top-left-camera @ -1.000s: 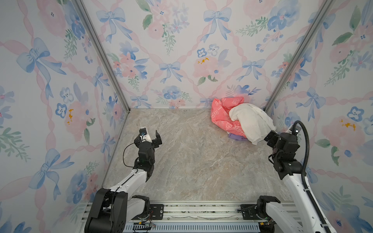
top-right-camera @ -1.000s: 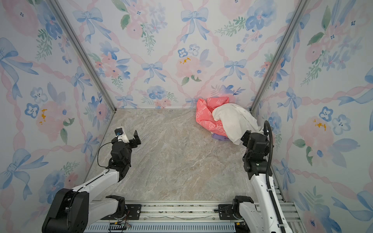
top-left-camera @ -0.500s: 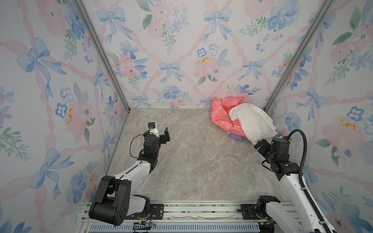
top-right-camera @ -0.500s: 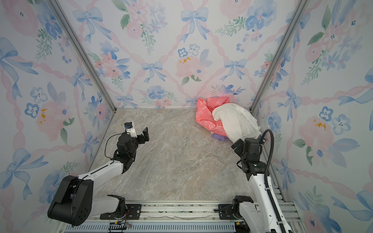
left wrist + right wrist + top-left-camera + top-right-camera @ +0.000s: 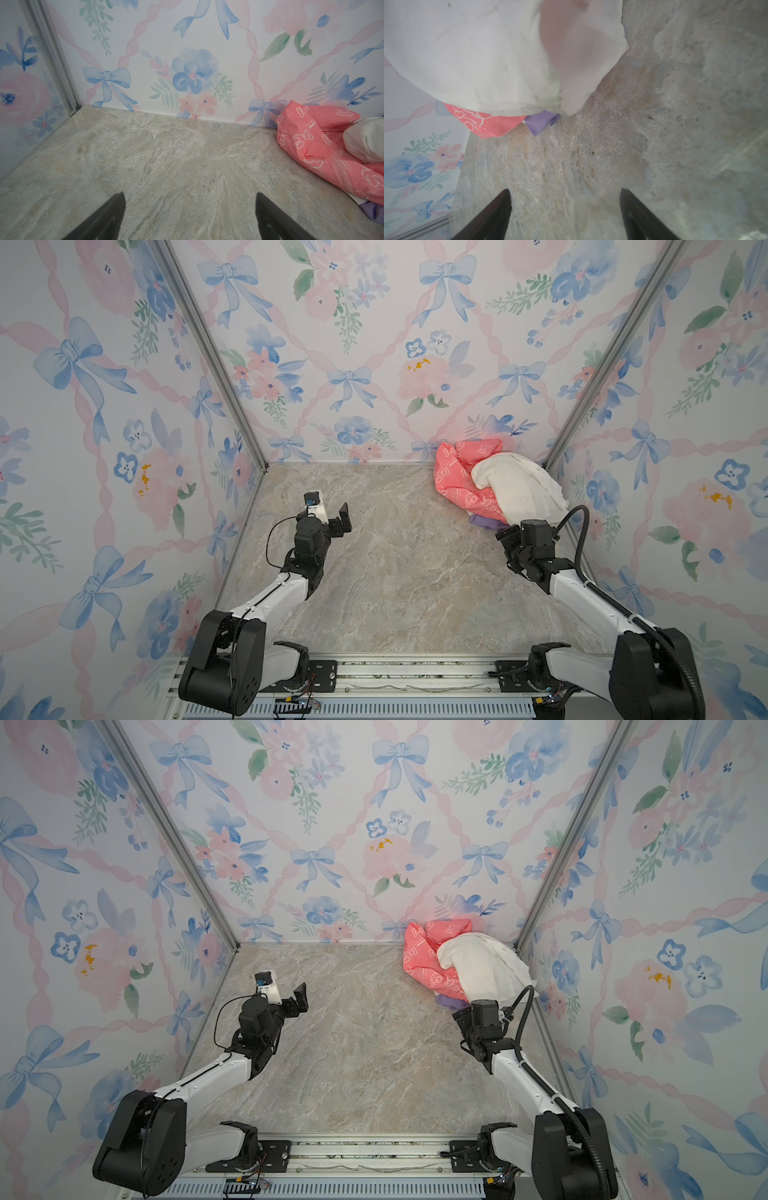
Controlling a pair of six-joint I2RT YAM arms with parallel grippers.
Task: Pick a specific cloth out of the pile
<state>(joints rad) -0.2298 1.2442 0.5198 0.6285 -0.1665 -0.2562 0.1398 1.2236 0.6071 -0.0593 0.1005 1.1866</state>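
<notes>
The pile [image 5: 494, 485] [image 5: 461, 965] lies in the back right corner. An off-white cloth [image 5: 519, 485] [image 5: 477, 52] drapes over a coral-pink printed cloth [image 5: 455, 477] [image 5: 322, 149]. Of the cloth [image 5: 484, 521] [image 5: 451, 1001] [image 5: 542, 122], lavender, only a small corner shows at the pile's near edge; its lettering is hidden. My right gripper [image 5: 505, 539] [image 5: 564, 193] is open just short of that corner, low over the floor, with nothing between its fingers. My left gripper [image 5: 334, 520] [image 5: 190, 197] is open over bare floor at the left, far from the pile.
Flowered walls [image 5: 374, 364] close in the marble-look floor [image 5: 395, 572] on three sides; the pile rests against the back wall and the right corner post [image 5: 582, 398]. A metal rail [image 5: 374, 676] with both arm bases runs along the front edge.
My right gripper has moved left and down, away from the right wall, to the pile's near edge and its jaws stand slightly narrower. My left gripper has moved right and a little farther back.
</notes>
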